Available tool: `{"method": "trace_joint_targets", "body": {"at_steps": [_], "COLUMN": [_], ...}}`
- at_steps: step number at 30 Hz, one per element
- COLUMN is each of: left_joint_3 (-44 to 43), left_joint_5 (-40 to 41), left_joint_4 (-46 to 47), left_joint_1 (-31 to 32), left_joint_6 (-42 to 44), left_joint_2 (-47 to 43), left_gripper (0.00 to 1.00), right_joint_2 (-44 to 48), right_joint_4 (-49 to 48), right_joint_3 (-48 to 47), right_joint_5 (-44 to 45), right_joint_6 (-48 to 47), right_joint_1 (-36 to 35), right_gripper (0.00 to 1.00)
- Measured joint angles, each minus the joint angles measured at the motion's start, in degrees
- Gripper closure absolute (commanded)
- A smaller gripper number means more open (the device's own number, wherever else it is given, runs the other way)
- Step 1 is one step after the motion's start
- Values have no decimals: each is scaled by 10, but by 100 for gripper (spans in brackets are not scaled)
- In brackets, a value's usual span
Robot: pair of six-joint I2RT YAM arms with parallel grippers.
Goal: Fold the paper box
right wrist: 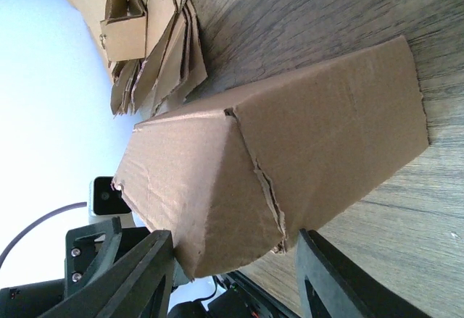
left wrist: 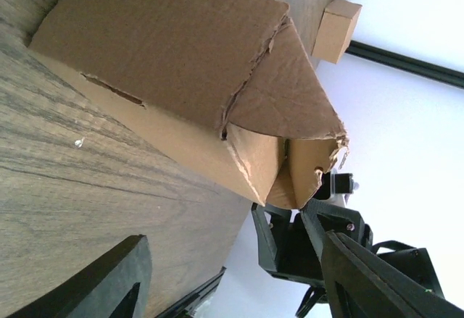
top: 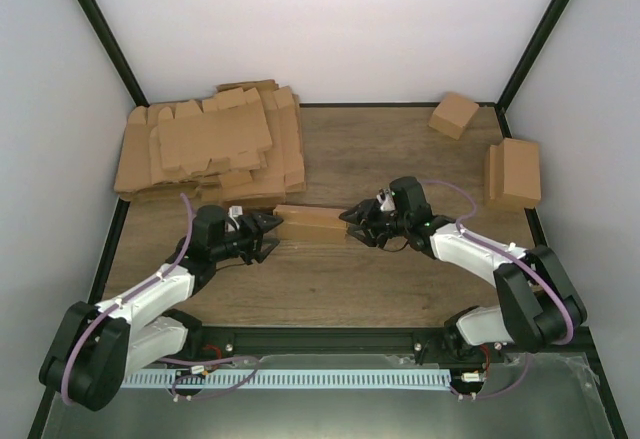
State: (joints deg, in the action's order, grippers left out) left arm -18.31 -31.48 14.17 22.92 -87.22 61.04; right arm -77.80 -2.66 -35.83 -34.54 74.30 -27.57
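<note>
The paper box (top: 312, 222) is held above the table between my two grippers as a long brown cardboard shape, its long side running left to right. Its end flaps are bent inward and torn along the creases (right wrist: 268, 187). My right gripper (top: 352, 229) has the box's right end between its fingers (right wrist: 138, 274), which stand against both sides of it. My left gripper (top: 272, 234) is at the box's left end, open. In the left wrist view the box (left wrist: 159, 50) lies just ahead of the fingertips (left wrist: 109, 274), not between them.
A pile of flat brown blanks (top: 215, 149) fills the back left of the table. A small cube-like box (top: 453, 115) sits at the back right. A folded brown box (top: 515, 172) stands at the right edge. White walls and black frame posts enclose the table.
</note>
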Motion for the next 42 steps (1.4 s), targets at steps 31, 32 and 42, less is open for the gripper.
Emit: {"method": "trace_joint_targets", "body": {"at_steps": [31, 32, 42], "left_joint_3": [-95, -96, -97], "left_joint_5": [-46, -46, -48], "left_joint_4": [-64, -64, -63], "left_joint_1": [-57, -57, -57], "left_joint_6": [113, 114, 124], "left_joint_2": [71, 72, 89], "left_gripper": [1, 2, 22], "right_joint_2": [0, -1, -3], "right_joint_4": [3, 3, 1], "right_joint_3": [-1, -1, -1], "right_joint_5": [0, 0, -2], "right_joint_6": [-17, -17, -18], "right_joint_1": [0, 0, 0], "right_gripper": [51, 51, 52]}}
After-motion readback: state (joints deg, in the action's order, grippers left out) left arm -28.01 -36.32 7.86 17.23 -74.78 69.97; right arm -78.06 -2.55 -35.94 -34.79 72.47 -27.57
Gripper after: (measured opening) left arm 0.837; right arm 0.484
